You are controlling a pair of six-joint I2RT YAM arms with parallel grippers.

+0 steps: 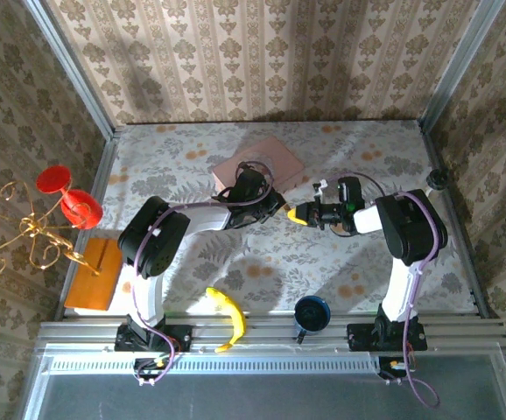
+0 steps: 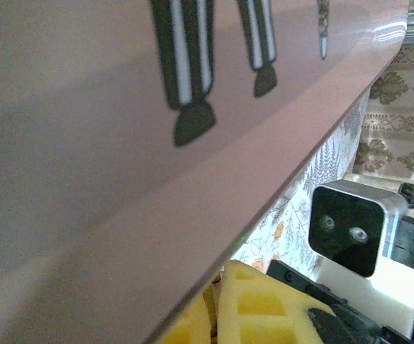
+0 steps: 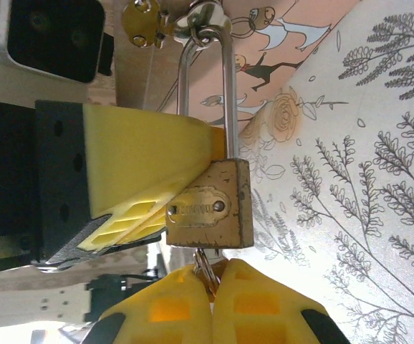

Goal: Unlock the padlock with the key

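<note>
Starting at the left, the left fingers are pressed together, tips against the padlock; whether they actually clamp it cannot be told. The padlock is off the pink box, above the flowered worktop. Its stamped plate bears lettering too small to read. The right fingers pinch the key at the padlock's underside; only its ring end shows.
</note>
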